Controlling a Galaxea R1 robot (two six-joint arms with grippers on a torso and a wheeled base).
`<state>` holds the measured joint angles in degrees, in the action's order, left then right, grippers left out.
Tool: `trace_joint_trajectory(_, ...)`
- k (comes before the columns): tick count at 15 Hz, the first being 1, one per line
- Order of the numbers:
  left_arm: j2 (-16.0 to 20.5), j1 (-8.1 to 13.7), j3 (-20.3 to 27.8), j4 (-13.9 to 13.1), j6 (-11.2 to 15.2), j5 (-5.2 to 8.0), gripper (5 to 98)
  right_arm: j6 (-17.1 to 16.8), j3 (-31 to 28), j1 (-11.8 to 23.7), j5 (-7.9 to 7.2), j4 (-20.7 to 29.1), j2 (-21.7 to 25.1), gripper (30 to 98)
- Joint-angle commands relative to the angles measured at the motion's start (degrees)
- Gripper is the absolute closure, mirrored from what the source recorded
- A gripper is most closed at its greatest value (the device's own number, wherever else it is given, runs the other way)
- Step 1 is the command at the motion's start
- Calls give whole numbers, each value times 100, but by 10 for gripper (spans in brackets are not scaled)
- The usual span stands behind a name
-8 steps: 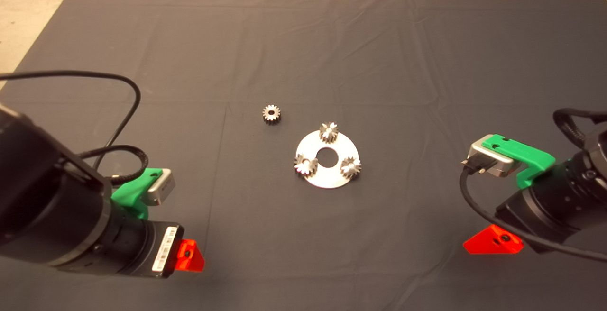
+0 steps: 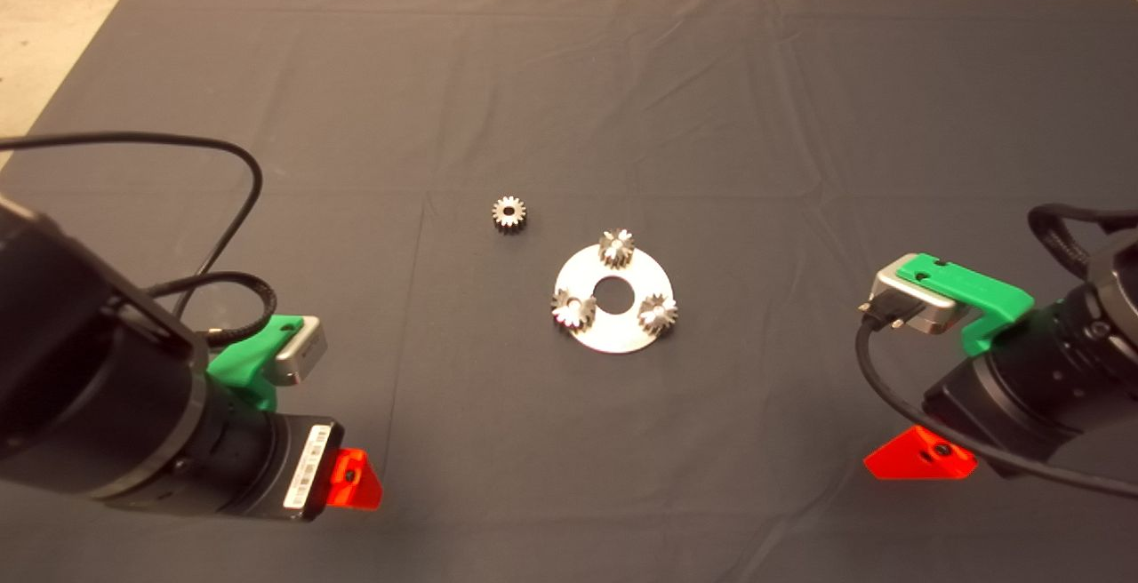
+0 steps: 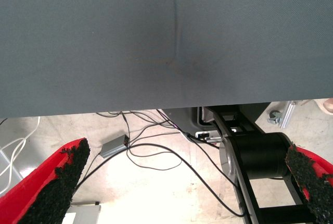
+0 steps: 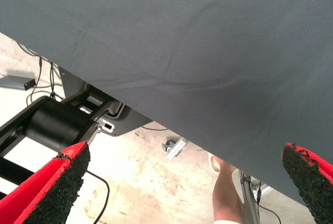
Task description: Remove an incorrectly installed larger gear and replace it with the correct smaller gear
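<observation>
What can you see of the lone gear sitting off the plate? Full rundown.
The smaller gear lies flat on the dark mat, face up, apart from the round silver plate and up-left of it in the head view. It looks like dull dark-grey metal with a paler top face, short fine teeth all round and a round dark centre hole. Nothing touches it but the mat. Both grippers are far from it near the mat's front edge, and it shows in neither wrist view.
</observation>
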<state>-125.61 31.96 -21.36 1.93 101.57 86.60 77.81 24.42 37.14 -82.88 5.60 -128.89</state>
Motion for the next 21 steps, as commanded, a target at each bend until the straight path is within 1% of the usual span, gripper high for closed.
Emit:
trace_joint_trajectory(1, -56, 73, 72, 12, 173, 41, 58, -12, -18, 92, 0, 196, 17, 308)
trace_joint_trajectory(2, -74, 73, 63, 53, 196, 58, 58, -21, -18, 92, 0, 188, 8, 308)
trace_joint_trajectory(3, -74, 73, 37, 163, 188, 93, 58, -21, -18, 92, 9, 188, 8, 308)
trace_joint_trajectory(6, -74, 65, 19, 407, 188, 108, 58, -26, -18, 92, 9, 188, -1, 308)
trace_joint_trajectory(7, -86, 56, -2, 549, 176, 103, 58, -21, -18, 92, 9, 188, -1, 308)
trace_joint_trajectory(8, -91, 39, -26, 769, 161, 94, 58, -21, -18, 92, 10, 188, -9, 308)
trace_joint_trajectory(9, -91, 30, -100, 979, 152, 85, 58, -21, -18, 92, 35, 188, -10, 308)
trace_joint_trajectory(10, -109, 21, -246, 1116, 144, 73, 58, -21, -18, 92, 35, 185, -10, 308)
trace_joint_trajectory(11, -292, -53, -446, 1251, 114, 60, 58, -21, -18, 92, 27, 188, -10, 308)
trace_joint_trajectory(12, -634, -213, -775, 1324, 15, 67, 58, -12, -18, 92, 27, 188, -10, 308)
trace_joint_trajectory(13, -1146, -365, -1133, 1345, -106, 89, 58, -12, -18, 83, 23, 192, -6, 308)
trace_joint_trajectory(14, -1656, -445, -1490, 1354, -181, 111, 58, -3, -18, 65, 18, 196, 8, 308)
trace_joint_trajectory(15, -2024, -463, -1731, 1372, -182, 129, 58, -3, -18, 65, 9, 196, 8, 308)
trace_joint_trajectory(16, -2258, -471, -1945, 1436, -181, 146, 58, -3, -18, 65, 9, 196, 20, 308)
trace_joint_trajectory(17, -2342, -519, -2137, 1541, -192, 146, 58, 6, -18, 65, 9, 196, 26, 308)
trace_joint_trajectory(18, -2418, -636, -2313, 1583, -216, 138, 58, 6, -18, 65, 9, 196, 26, 308)
trace_joint_trajectory(19, -2528, -665, -2479, 1592, -264, 134, 58, 6, -18, 65, 9, 196, 26, 308)
trace_joint_trajectory(21, -3016, -674, -2869, 1600, -384, 138, 58, 6, -18, 65, 9, 196, 26, 308)
